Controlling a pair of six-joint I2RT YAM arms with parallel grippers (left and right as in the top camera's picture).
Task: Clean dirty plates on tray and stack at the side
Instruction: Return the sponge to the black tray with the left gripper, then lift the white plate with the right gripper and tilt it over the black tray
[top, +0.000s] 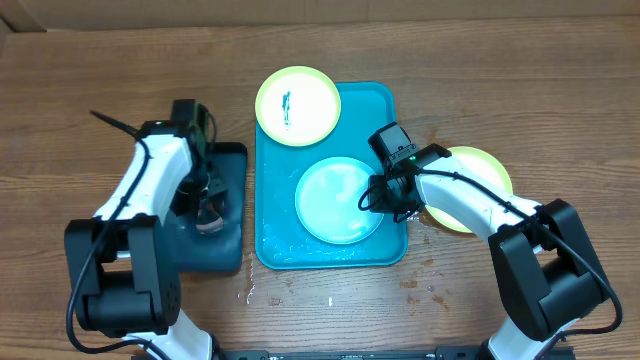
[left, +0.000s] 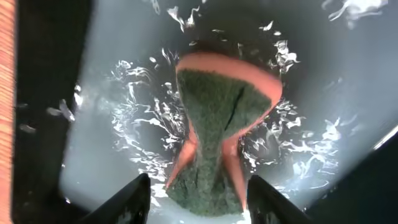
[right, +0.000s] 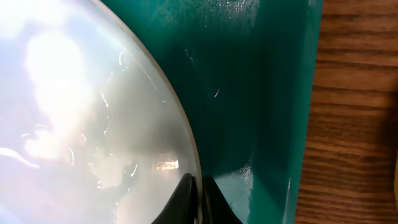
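Note:
The turquoise tray (top: 378, 110) lies mid-table. A light blue plate (top: 335, 205) lies in it. My right gripper (top: 378, 197) is shut on that plate's right rim; the right wrist view shows both fingers (right: 197, 199) pinching the rim of the plate (right: 74, 112) over the tray floor (right: 261, 93). A yellow-green plate with a teal smear (top: 297, 105) rests on the tray's far left corner. Another yellow-green plate (top: 485, 170) lies on the table right of the tray, partly hidden by my right arm. My left gripper (top: 208, 215) is open.
A smaller black tray (top: 225, 255) holding water stands left of the turquoise tray. A green and orange sponge (left: 221, 118) lies in it between my open left fingers (left: 199, 199), not touching them. Water drops (top: 250, 290) lie on the wooden table in front.

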